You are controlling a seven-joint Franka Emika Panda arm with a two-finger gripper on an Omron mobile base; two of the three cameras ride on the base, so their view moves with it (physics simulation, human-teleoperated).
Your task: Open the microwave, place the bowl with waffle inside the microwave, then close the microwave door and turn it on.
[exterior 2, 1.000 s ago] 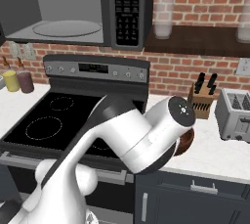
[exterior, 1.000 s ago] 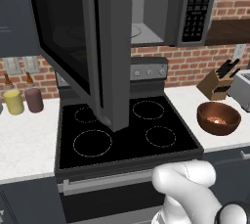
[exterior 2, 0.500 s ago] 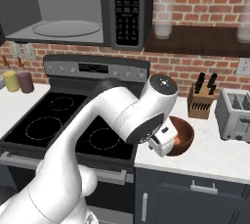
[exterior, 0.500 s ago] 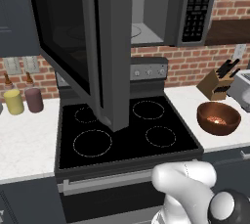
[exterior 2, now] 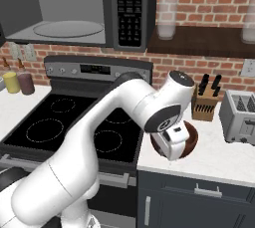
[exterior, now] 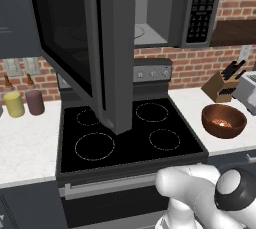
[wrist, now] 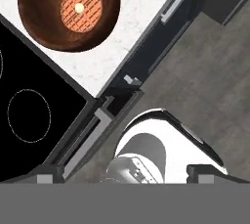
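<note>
- Fingers: in the right base view the white arm's hand hangs above the bowl's near rim, but their tips are too small to make out, so I cannot tell whether they are spread or closed.
- Small round reddish-brown bowl sits on the white stone surface at 3 o'clock of the black four-ring stove; nothing grips it.
- Inside the bowl lies a round orange-tan waffle with a fine grid and a pale dab at its centre, flat on the bottom.
- Large dark grey microwave hangs over the stove; its cavity holds a bare round glass plate.
- Wide dark-framed microwave door with black glass stands swung open, out over the stove.
- Yellow canister and maroon canister stand side by side at 9 o'clock of the stove.
- Wooden knife block with black handles stands at 12 o'clock of the bowl, with a silver toaster beside it.
</note>
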